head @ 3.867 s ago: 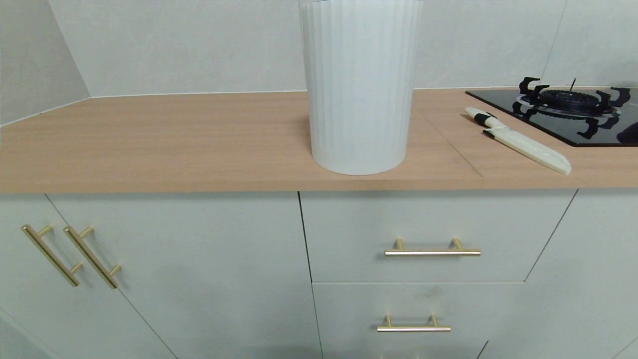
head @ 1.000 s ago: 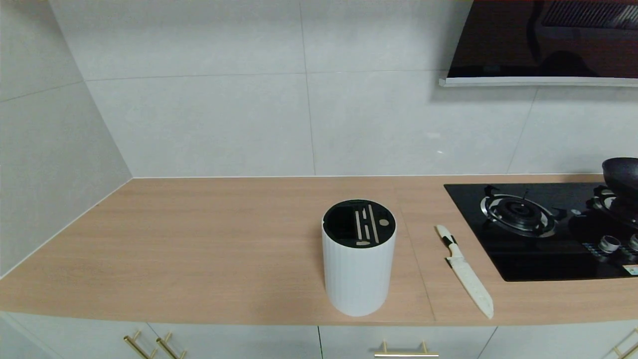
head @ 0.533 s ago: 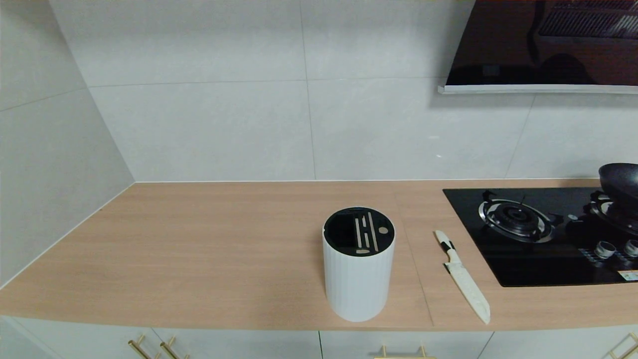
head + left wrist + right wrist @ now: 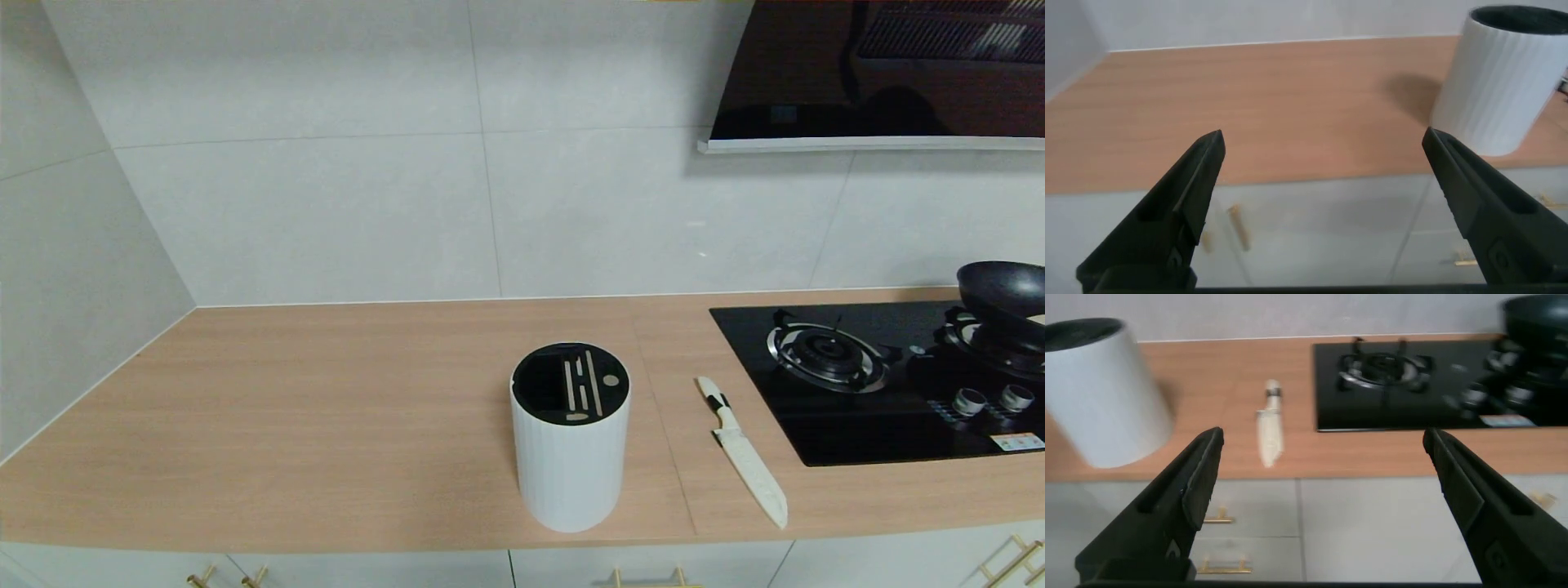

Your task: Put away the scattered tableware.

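While you look down from the head view, you see the knife point(image 4: 741, 452) lying flat on the wooden counter point(image 4: 326, 408), between the white ribbed knife holder point(image 4: 570, 465) and the black gas hob point(image 4: 865, 425). Its pale blade points toward the counter's front edge, and its handle, pale with a dark band, points toward the tiled wall point(image 4: 326, 204). The knife is near the holder but apart from it, and it lies just beside the hob without touching it.

The holder stands upright close to the front edge. Its black top shows several narrow slots and one larger opening. A dark pan point(image 4: 1000, 294) sits on the hob's right-hand burner, and a dark range hood point(image 4: 873, 73) hangs on the wall above. Brass handles point(image 4: 649, 581) show on the cabinet fronts below the counter.

Your left gripper point(image 4: 1323, 139) hangs in front of the counter's edge with its two dark fingers spread wide and nothing between them; the holder stands ahead of it. Your right gripper point(image 4: 1323, 434) is likewise spread wide and holds nothing. It faces the counter front, with the knife lying on the counter beyond it, well apart from its fingers.
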You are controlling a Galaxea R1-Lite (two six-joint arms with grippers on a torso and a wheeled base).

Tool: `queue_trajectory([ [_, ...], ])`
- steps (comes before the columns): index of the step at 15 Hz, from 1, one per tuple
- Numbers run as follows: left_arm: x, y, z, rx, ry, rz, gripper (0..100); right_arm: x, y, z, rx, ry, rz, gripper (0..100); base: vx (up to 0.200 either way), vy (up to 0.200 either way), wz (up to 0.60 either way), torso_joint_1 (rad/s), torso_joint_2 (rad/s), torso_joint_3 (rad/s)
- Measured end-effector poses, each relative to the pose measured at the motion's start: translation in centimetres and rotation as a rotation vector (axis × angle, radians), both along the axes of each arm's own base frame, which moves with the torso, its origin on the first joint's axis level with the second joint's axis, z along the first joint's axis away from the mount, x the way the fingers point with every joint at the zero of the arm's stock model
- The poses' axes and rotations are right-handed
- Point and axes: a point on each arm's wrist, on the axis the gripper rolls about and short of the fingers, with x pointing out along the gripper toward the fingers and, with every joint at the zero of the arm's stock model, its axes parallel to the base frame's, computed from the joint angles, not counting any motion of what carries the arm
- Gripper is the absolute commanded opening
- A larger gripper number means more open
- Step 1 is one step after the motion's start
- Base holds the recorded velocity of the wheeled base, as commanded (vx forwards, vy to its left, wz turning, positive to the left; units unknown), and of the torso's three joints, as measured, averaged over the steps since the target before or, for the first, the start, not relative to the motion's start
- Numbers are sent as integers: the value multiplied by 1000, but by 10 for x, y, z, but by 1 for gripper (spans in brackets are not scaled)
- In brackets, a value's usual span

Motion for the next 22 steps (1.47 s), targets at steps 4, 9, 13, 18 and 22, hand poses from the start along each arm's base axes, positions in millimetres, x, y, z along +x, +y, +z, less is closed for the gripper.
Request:
queue_trajectory([
  [4,0,0,0,0,0,0,100,0,0,0,0,0,-1,100,0,0,0,0,0,0],
  [9,0,0,0,1,0,0,100,0,0,0,0,0,-1,100,0,0,0,0,0,0],
  [13,0,0,0,1,0,0,100,-3,1,15,-8,-72,32,100,0,0,0,0,0,0],
  [18,0,0,0,1,1,0,100,7,3,54,8,2,116,100,0,0,0,0,0,0],
  [22,0,0,0,1,0,0,100,47,3,85,21,195,131,100,0,0,0,0,0,0],
])
